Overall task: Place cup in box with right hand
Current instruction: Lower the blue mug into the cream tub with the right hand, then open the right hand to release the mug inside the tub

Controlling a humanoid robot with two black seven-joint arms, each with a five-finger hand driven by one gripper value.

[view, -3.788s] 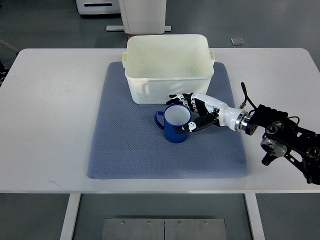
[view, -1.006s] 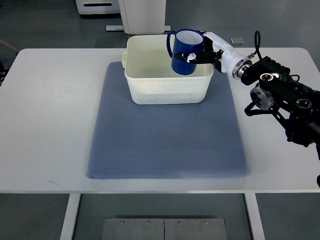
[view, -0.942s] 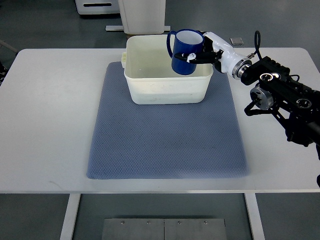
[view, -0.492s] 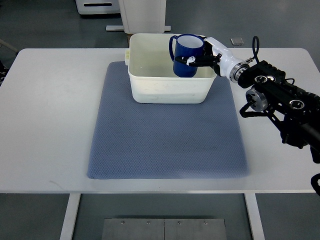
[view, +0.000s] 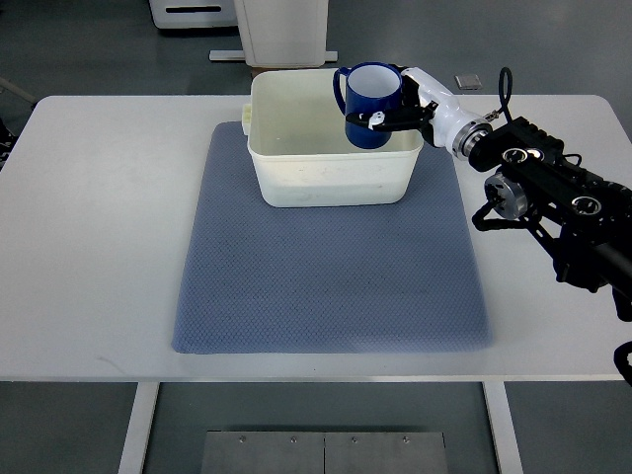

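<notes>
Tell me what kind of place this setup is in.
Probably a robotics lab or test room. A plain white table carries only a blue-grey mat and a white box; the right hand holds a blue cup over it, and the grey floor has equipment bases.

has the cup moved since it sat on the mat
Yes. The cup has gone from the blue mat up into the box's right end, gripped by the right hand.

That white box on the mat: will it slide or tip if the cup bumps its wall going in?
The box looks like thin plastic and otherwise empty, so probably light; a bump could nudge it. Its wide base makes tipping unlikely, and the textured mat probably resists sliding. The right hand holds the cup near the right wall.
</notes>
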